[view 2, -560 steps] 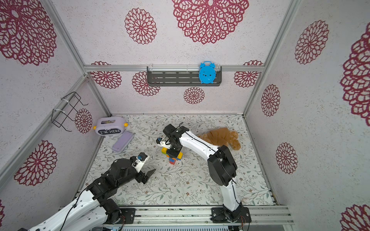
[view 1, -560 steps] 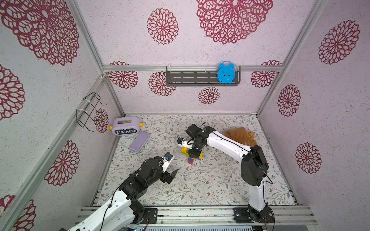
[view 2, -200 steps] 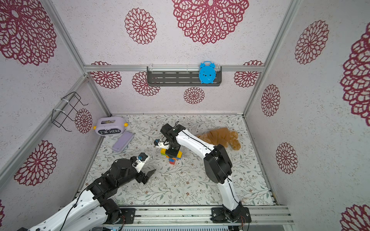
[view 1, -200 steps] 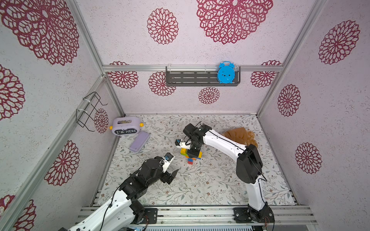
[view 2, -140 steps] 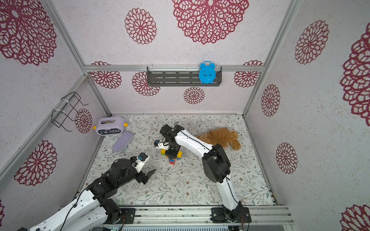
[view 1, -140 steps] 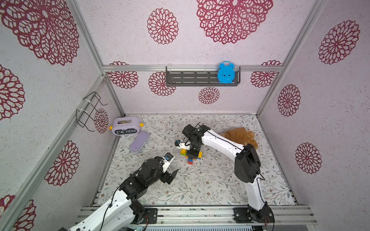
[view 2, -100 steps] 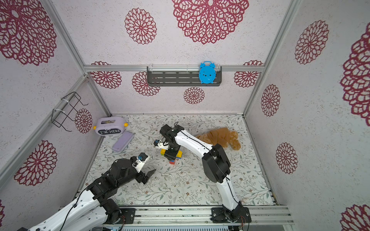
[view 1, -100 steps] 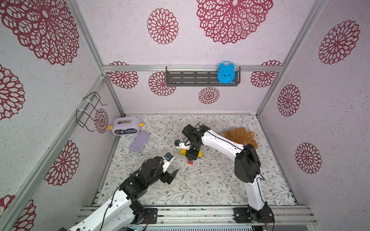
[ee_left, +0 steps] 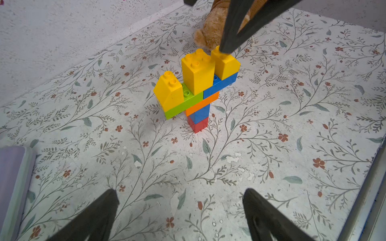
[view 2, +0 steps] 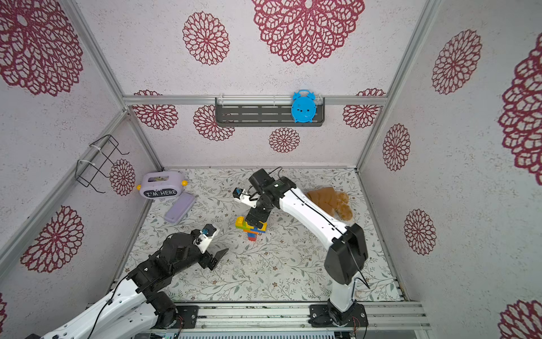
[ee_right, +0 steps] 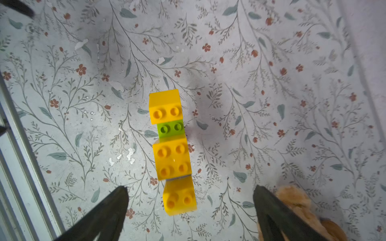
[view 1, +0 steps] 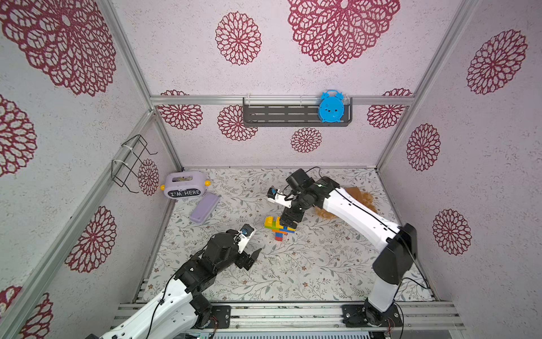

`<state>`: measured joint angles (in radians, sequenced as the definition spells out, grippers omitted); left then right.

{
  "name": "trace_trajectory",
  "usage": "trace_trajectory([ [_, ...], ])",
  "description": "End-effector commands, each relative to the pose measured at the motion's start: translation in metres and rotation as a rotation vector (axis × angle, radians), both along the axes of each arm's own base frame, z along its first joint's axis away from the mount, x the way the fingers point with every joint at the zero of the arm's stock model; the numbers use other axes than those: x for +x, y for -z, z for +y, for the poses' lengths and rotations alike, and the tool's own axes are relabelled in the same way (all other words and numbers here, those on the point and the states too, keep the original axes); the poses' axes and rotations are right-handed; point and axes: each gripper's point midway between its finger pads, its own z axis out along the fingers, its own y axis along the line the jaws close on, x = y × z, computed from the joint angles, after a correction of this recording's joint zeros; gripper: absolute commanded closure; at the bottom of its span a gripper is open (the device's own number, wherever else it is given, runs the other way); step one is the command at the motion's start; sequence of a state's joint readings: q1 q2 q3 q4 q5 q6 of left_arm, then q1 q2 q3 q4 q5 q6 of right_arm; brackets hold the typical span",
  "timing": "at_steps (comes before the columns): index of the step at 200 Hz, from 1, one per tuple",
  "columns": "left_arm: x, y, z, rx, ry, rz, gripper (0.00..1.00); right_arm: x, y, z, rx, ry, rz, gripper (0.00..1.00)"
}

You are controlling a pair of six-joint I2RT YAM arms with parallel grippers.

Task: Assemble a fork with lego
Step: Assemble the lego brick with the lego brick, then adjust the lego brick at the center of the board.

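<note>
One fork (ee_left: 196, 91), upright on tabletop (ee_left: 271, 125), is found directly beneath spread right hand (ee_right: 190, 187); spread left hand (ee_left: 179, 190) is positioned well apart.

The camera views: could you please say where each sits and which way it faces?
Top views: high over the bases, looking down on left arm, right arm and the fork.
Left wrist: low, facing the fork obliquely; left fingers show.
Right wrist: above the fork, looking straight down; right fingers show.
Shared: all show the fork.
</note>
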<state>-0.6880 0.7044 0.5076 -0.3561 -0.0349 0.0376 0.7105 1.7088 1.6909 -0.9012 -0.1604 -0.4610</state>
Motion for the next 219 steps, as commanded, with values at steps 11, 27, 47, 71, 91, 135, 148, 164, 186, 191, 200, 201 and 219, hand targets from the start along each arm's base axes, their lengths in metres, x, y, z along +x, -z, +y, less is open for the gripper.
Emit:
trace_trajectory([
  [11,0.000,-0.006,-0.003,-0.019,0.011,-0.036,0.03,-0.002,-0.038,-0.006,0.277,0.002,-0.101,0.01],
  [27,0.000,-0.006,-0.002,-0.023,0.007,-0.042,0.03,-0.006,-0.029,-0.011,0.343,0.011,-0.141,0.01],
  [47,0.001,-0.006,-0.001,-0.021,0.001,-0.045,0.03,-0.012,-0.018,-0.012,0.431,-0.006,-0.189,0.01],
  [71,0.000,-0.006,-0.001,-0.021,0.000,-0.045,0.03,-0.013,0.001,-0.012,0.480,-0.010,-0.226,0.01],
  [91,0.000,-0.005,0.000,-0.020,-0.002,-0.045,0.03,-0.013,0.015,-0.013,0.492,-0.024,-0.249,0.01],
  [135,0.002,-0.003,0.000,-0.012,-0.005,-0.041,0.03,-0.009,0.033,-0.004,0.527,-0.066,-0.245,0.01],
  [148,0.001,-0.001,0.000,-0.009,-0.003,-0.036,0.03,-0.007,0.041,0.001,0.524,-0.078,-0.217,0.01],
  [164,0.002,0.000,0.000,-0.004,-0.006,-0.035,0.03,-0.003,0.047,0.005,0.537,-0.064,-0.199,0.05],
  [186,0.002,0.000,0.001,0.000,-0.010,-0.035,0.03,-0.006,0.052,0.011,0.569,-0.069,-0.167,0.13],
  [191,0.002,0.000,0.001,0.000,-0.009,-0.036,0.03,-0.006,0.054,0.012,0.567,-0.069,-0.164,0.14],
  [200,0.002,-0.001,0.001,0.000,-0.010,-0.037,0.03,-0.007,0.057,0.016,0.562,-0.074,-0.157,0.17],
  [201,0.002,0.000,0.001,0.000,-0.010,-0.037,0.03,-0.007,0.058,0.016,0.561,-0.074,-0.156,0.17],
  [219,0.002,0.000,0.001,0.002,-0.011,-0.035,0.03,-0.008,0.062,0.022,0.557,-0.083,-0.141,0.22],
])
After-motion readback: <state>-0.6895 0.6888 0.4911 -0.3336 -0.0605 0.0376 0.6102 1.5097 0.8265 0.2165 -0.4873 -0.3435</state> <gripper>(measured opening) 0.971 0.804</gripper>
